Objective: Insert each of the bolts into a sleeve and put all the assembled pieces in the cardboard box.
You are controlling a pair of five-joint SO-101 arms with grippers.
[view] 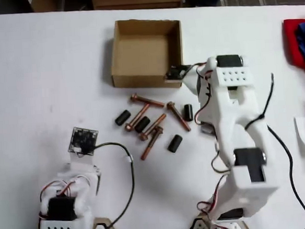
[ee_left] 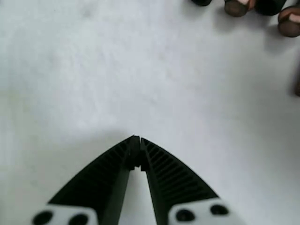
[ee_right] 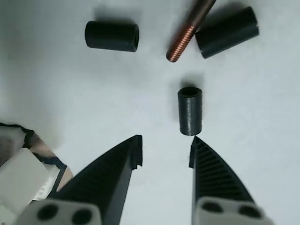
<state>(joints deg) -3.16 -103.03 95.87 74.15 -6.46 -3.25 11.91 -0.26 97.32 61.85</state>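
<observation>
Your R gripper (ee_right: 164, 150) hangs just over the table (ee_right: 56, 93), fingers spread wide w/ nothing between them. 1 black sleeve (ee_right: 190, 111) lies just ahead of 1 fingertip. 2 more sleeves (ee_right: 112, 35) and a bolt (ee_right: 190, 33), threaded end toward you, lie farther off. Your L gripper (ee_left: 139, 140) is clenched tip to tip, holding nothing, above the white table. From above, 5 bolts (view: 147, 100) and 4 sleeves lie loose and separate in a cluster btwn the 2 arms, near the cardboard box (view: 145, 52).
</observation>
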